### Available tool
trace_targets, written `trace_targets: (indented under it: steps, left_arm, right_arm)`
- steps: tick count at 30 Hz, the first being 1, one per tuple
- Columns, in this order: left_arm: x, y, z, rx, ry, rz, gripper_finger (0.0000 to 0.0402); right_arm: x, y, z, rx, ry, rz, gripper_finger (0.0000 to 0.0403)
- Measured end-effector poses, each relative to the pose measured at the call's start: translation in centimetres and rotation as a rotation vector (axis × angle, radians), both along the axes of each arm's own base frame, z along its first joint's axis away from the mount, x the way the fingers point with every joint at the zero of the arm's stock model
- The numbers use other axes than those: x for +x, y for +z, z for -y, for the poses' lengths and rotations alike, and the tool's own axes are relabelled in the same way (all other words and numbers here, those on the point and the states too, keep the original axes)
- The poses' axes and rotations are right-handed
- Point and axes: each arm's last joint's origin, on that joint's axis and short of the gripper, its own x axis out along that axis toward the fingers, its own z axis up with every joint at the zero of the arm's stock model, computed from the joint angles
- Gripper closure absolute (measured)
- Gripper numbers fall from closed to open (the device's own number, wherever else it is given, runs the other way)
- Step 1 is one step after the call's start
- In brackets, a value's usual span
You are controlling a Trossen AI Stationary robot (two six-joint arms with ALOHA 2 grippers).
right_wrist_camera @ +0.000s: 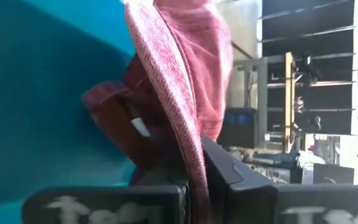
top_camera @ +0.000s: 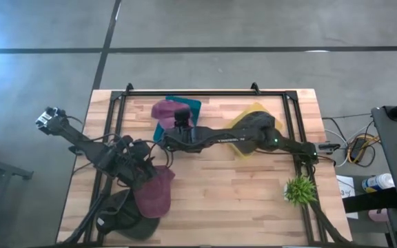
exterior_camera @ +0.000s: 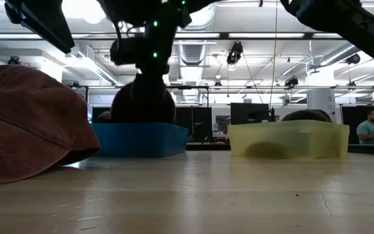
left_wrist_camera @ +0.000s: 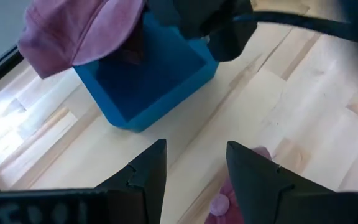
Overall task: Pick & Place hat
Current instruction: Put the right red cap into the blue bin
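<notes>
Hat pinched between right fingers

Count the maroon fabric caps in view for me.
2. One maroon cap is pinched in the shut right gripper above the blue plastic bin; the other maroon cap lies on the wooden table beside the open left gripper. Others may be hidden beneath the arms.

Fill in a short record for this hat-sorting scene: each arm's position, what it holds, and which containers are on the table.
Right gripper: over the blue bin, jaws shut on the pink hat
Left gripper: jaws open, holding nothing, above the maroon hat
Other container: yellow bin, a dark hat inside
Also on table: dark hat, small green plant
</notes>
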Motion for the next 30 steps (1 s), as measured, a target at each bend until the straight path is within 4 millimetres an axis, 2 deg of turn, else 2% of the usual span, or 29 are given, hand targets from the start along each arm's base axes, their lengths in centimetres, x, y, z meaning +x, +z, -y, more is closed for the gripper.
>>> trace_targets:
  steps: [5, 10, 17, 22, 26, 30]
  left_arm:
    - [-0.1, 0.0, 0.1, -0.007, -0.008, -0.008, 0.0241]
    - [-0.1, 0.0, 0.0, 0.017, -0.019, -0.011, 0.0241]
    - [-0.1, -0.2, -0.1, 0.042, -0.013, -0.005, 0.0241]
    - [0.0, -0.1, -0.1, 0.048, 0.006, 0.026, 0.0241]
    - [0.2, 0.6, 0.0, 0.042, 0.022, 0.112, 0.0241]
    - [0.4, 2.1, 0.0, 0.028, -0.003, 0.204, 0.0241]
  right_arm:
    - [-0.6, -1.9, 0.5, -0.005, -0.071, -0.056, 0.0390]
    - [-1.8, -2.7, 0.7, -0.036, -0.148, -0.120, 0.0390]
    - [-2.7, -1.8, 0.4, -0.071, -0.235, -0.060, 0.0390]
    - [-3.5, -1.6, 0.3, -0.074, -0.262, -0.085, 0.0390]
    - [-3.6, -1.7, 0.1, 0.072, -0.209, -0.153, 0.0390]
    - [-3.5, -2.4, 0.1, 0.219, -0.139, -0.215, 0.0390]
